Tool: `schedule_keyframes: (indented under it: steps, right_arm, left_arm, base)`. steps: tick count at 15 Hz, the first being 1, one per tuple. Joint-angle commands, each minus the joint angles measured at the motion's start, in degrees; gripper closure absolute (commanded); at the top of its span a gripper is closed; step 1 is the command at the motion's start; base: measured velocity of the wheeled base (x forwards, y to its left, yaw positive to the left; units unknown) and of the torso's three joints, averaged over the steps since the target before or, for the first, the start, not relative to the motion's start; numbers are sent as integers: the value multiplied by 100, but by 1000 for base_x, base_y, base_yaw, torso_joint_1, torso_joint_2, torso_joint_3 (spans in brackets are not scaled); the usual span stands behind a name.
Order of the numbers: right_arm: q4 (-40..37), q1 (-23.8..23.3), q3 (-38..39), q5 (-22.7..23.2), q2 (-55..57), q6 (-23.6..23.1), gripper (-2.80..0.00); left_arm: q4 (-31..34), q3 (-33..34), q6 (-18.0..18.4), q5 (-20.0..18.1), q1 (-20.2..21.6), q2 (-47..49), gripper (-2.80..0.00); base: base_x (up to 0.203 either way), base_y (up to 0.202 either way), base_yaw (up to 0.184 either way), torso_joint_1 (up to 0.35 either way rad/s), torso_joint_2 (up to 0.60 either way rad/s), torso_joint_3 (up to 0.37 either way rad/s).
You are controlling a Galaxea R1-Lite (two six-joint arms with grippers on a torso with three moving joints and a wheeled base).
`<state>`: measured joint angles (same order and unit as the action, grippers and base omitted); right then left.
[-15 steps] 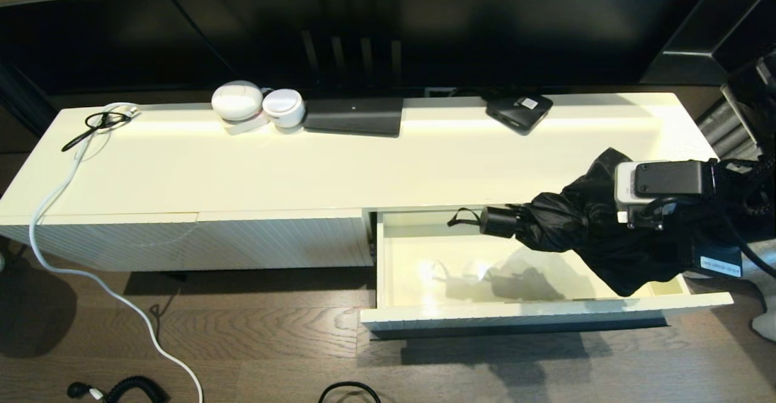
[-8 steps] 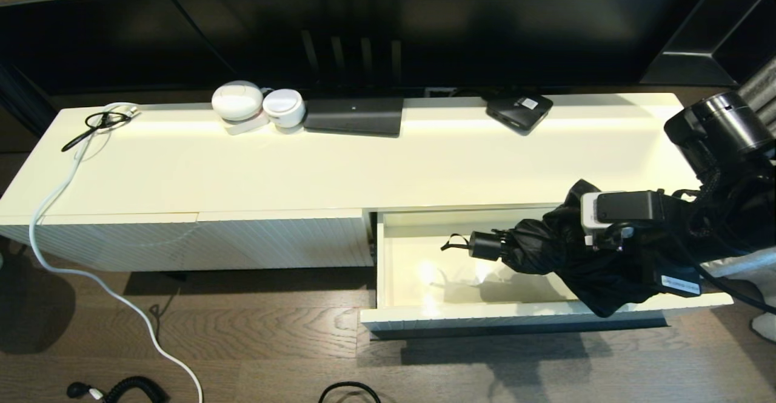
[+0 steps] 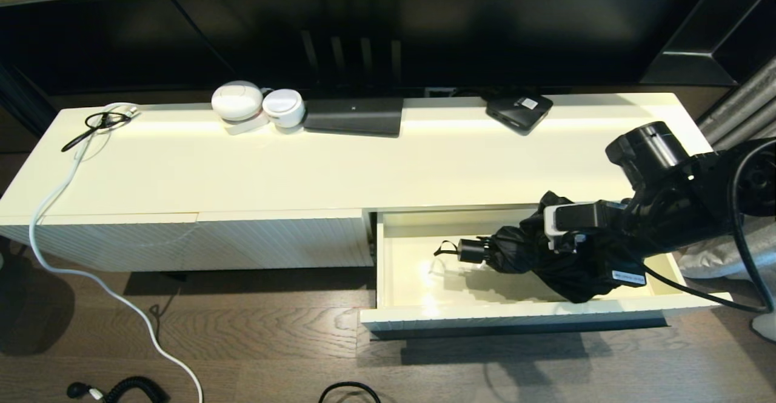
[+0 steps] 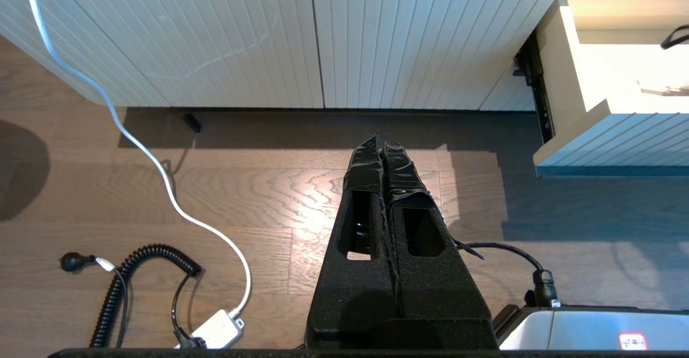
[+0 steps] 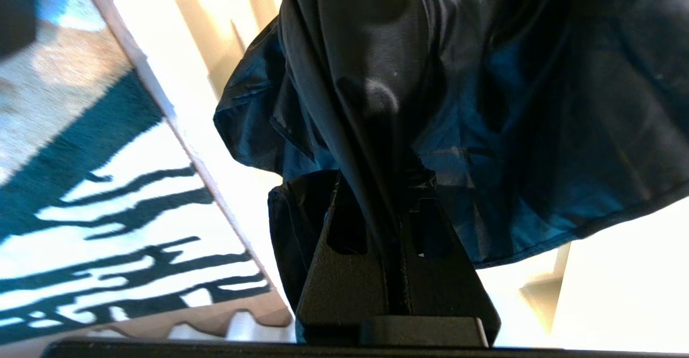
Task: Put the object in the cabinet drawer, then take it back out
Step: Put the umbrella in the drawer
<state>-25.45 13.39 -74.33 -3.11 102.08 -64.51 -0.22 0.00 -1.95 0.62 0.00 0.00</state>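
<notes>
One second back the umbrella [image 3: 533, 254] hung above the cabinet drawer's [image 3: 545, 317] right end; now the right gripper [image 5: 395, 196], jaws pinching its fabric, has lowered it inside, nearly placed. Left gripper [image 4: 383, 151] idles over the floor, jaws pressed together. No label is readable.

Two white round devices [image 3: 254, 106], a dark flat slab [image 3: 354, 116], a labelled black box [image 3: 519, 111]; white cable [image 3: 54, 209] at nine o'clock.
</notes>
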Motion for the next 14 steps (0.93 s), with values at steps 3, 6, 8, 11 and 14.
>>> schedule_keyframes:
  steps: [3,6,8,11,14]
  right_arm:
    - [187,-136,-112,19,435,-322,0]
    - [515,-205,-125,13,719,-569,0]
    - [625,-211,-143,11,843,-572,0]
    - [787,-232,-143,12,1007,-537,0]
    - [779,-246,-222,-10,1028,-519,-280]
  left_arm:
    - [-4,9,-7,-1,0,0,0]
    - [-4,9,-7,-1,0,0,0]
    - [-4,9,-7,-1,0,0,0]
    - [-4,9,-7,-1,0,-7,0]
    - [-4,9,-7,-1,-6,0,0]
  base:
    - [0,0,0,0,0,0]
    - [0,0,0,0,0,0]
    - [0,0,0,0,0,0]
    - [0,0,0,0,0,0]
    - [0,0,0,0,0,0]
